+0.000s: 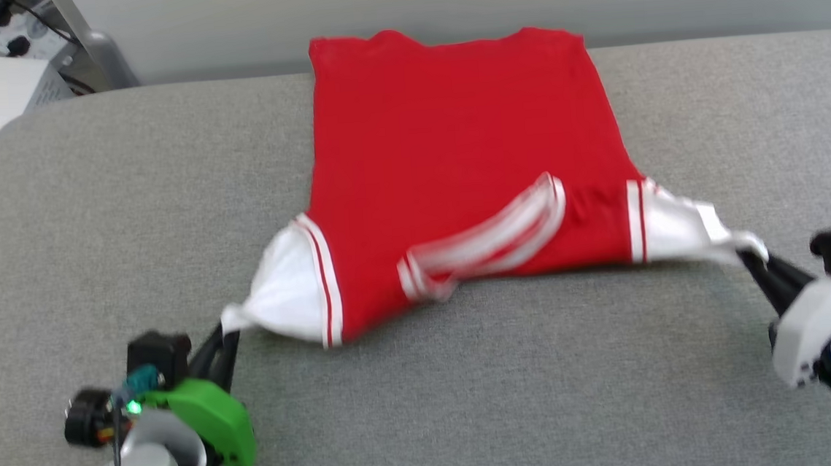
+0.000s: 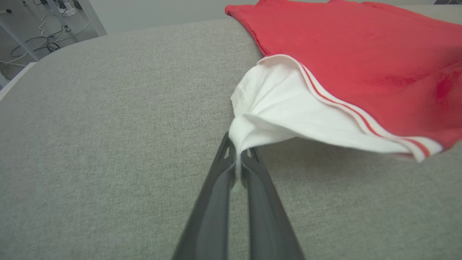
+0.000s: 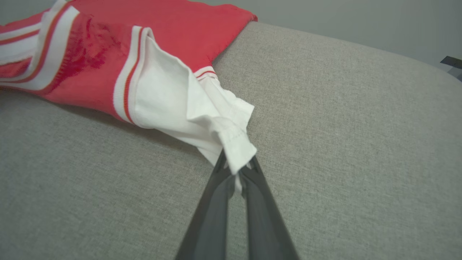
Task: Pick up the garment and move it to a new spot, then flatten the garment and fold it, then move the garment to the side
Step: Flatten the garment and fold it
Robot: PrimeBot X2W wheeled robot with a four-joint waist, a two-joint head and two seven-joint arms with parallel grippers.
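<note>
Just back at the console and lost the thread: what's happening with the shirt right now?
The robot has the red garment spread plain side up on the grey table. Its left gripper is shut on the white left sleeve, and its right gripper is shut on the white right sleeve, holding the near edge stretched between them. No fold is made yet.

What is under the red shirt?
The red shirt lies on the grey padded surface, seen on either side. Anything else beneath its middle is covered.

Bright even light, soft shadow under the garment [image 1: 452, 128] — its striped trim [image 1: 489, 239] motion-blurred, wrist views bowed at edges
</note>
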